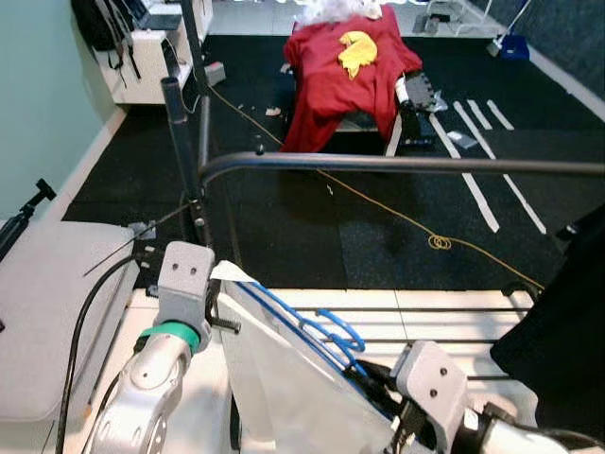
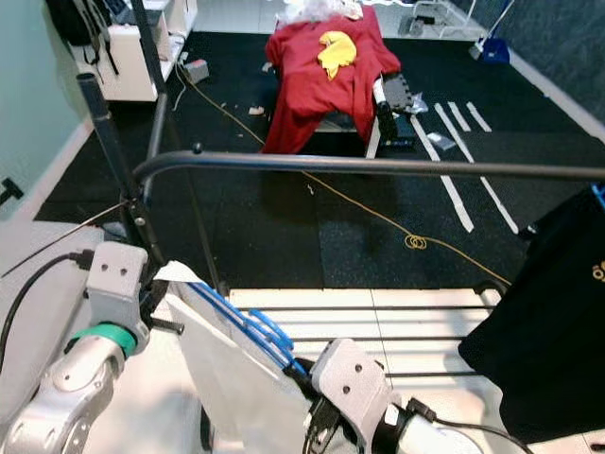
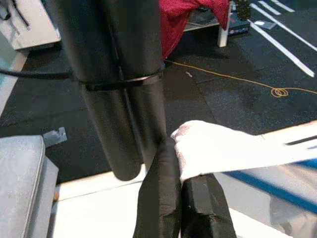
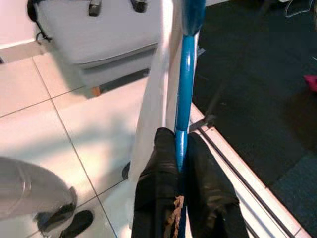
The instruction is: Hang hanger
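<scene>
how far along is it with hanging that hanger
Done: the white garment is partly on the blue hanger, lifted off the floor. In hand: the right tool is shut on the hanger, the left tool pinches the garment's corner. Left: getting the garment fully on, then raising the hook onto the black rail, which stands above it.

Even indoor light, all four views bright and readable.

Head views sharp — no motion blur; the black rail [image 1: 397, 164] bows slightly, showing mild lens distortion. White floor tiles [image 4: 84, 124] below the rail glare softly, with faint shadows. Left wrist view: the near black post [image 3: 111, 84] is soft, out of focus — background crisper. Right wrist view: blue hanger [image 4: 185, 74] slightly blurred up close.
</scene>
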`<state>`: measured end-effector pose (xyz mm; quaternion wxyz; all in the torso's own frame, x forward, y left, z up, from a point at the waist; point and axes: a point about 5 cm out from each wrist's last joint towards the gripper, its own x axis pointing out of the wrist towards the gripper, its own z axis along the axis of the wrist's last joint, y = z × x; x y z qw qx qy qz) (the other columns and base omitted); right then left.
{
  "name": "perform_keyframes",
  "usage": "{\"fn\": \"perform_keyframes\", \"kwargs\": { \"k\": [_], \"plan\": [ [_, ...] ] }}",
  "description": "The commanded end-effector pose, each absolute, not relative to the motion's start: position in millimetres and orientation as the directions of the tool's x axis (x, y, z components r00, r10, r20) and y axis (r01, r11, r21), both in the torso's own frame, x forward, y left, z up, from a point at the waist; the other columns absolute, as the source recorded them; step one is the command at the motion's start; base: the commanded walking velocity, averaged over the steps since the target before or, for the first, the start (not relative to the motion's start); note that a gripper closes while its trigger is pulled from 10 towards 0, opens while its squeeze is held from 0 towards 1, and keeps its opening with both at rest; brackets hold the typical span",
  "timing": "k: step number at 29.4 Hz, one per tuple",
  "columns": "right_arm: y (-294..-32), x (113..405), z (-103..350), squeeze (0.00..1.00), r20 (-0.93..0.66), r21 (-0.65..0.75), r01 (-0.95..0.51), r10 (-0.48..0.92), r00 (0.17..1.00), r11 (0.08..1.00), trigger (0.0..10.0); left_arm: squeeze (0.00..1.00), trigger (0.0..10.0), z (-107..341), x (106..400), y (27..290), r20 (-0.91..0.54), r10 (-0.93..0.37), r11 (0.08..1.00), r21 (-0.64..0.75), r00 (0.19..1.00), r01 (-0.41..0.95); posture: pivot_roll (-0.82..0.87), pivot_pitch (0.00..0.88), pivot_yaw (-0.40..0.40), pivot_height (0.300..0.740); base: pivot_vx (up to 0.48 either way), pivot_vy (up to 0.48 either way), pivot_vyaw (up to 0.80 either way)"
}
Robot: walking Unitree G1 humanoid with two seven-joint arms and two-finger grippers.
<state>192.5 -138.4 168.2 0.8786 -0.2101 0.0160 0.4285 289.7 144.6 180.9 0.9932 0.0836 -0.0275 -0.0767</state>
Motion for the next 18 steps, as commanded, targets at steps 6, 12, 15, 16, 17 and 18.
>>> {"fn": "perform_keyframes", "kwargs": {
  "k": [6, 12, 15, 16, 17, 18],
  "plan": [
    [-145, 170, 145, 0.0, -0.417, -0.32, -0.867, 0.765, 0.491, 0.382, 10.0, 0.0, 10.0, 200, 287, 132, 0.121, -0.263, 0.964, 0.073, 0.957, 0.256, -0.22, 0.176, 0.078, 0.74, 0.0, 0.0, 0.0],
    [-156, 176, 131, 0.0, -0.479, -0.348, -0.842, 0.694, 0.538, 0.412, 10.0, 0.0, 10.0, 212, 278, 128, 0.163, -0.363, 0.93, 0.011, 0.917, 0.366, -0.21, 0.181, 0.075, 0.74, 0.0, 0.0, 0.0],
    [-151, 176, 140, 0.0, -0.436, -0.358, -0.842, 0.725, 0.533, 0.404, 10.0, 0.0, 10.0, 211, 276, 127, 0.154, -0.395, 0.918, 0.023, 0.906, 0.396, -0.2, 0.184, 0.072, 0.74, 0.0, 0.0, 0.0],
    [-149, 177, 145, 0.0, -0.406, -0.38, -0.829, 0.731, 0.548, 0.411, 10.0, 0.0, 10.0, 208, 277, 128, 0.142, -0.394, 0.919, 0.029, 0.908, 0.394, -0.2, 0.184, 0.072, 0.74, 0.0, 0.0, 0.0],
    [-149, 177, 145, 0.0, -0.406, -0.38, -0.829, 0.731, 0.548, 0.411, 10.0, 0.0, 10.0, 208, 277, 128, 0.142, -0.394, 0.919, 0.029, 0.908, 0.394, -0.2, 0.184, 0.072, 0.74, 0.0, 0.0, 0.0],
    [-147, 180, 151, 0.0, -0.364, -0.412, -0.803, 0.731, 0.578, 0.431, 10.0, 0.0, 10.0, 204, 279, 129, 0.128, -0.389, 0.921, 0.04, 0.912, 0.387, -0.2, 0.187, 0.069, 0.74, 0.0, 0.0, 0.0]
  ]
}}
